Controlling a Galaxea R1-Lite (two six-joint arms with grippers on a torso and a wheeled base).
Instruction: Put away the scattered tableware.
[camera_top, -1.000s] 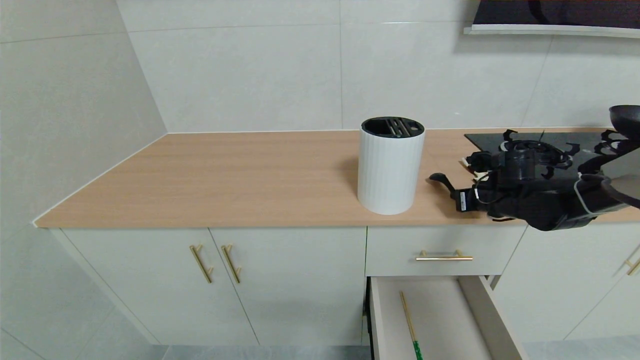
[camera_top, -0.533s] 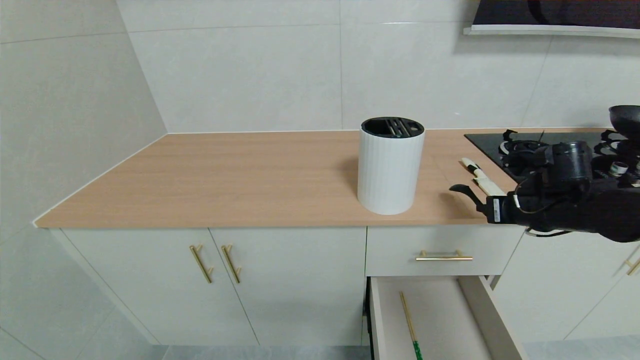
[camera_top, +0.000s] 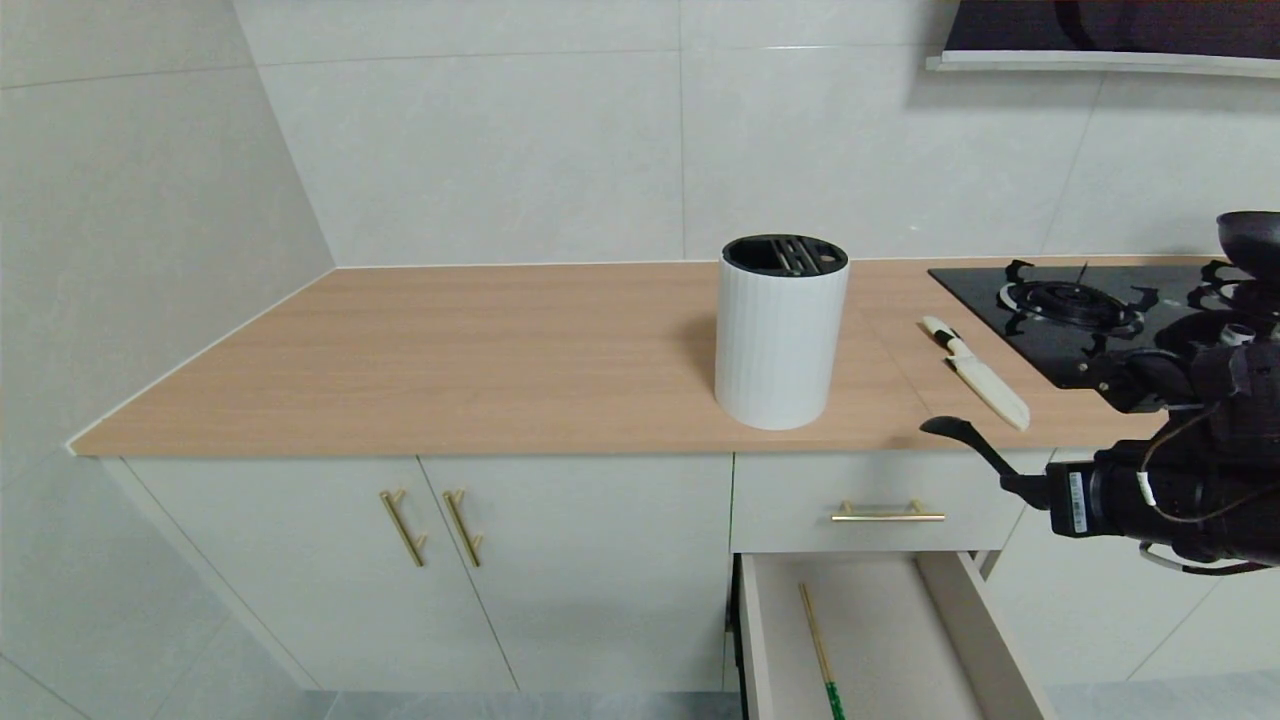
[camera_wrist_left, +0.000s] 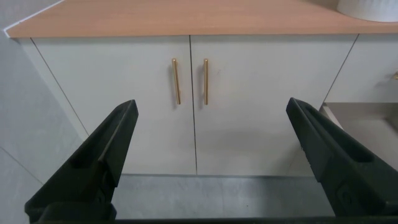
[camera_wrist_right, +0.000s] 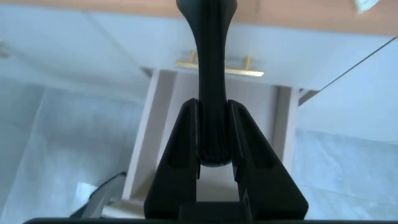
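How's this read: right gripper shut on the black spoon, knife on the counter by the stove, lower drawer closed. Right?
Not quite: the lower drawer is open, not closed, as the head view shows. The rest holds: right gripper shut on the black spoon, knife on the counter by the stove.

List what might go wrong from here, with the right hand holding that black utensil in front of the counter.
The black utensil sticks far out of the right hand, gripped only at one end. Its tip is close to the counter and could catch it.
Released from this height, it may bounce out of the open drawer or land across the chopstick.
The knife lies near the counter's front, and a passing arm could knock it off.
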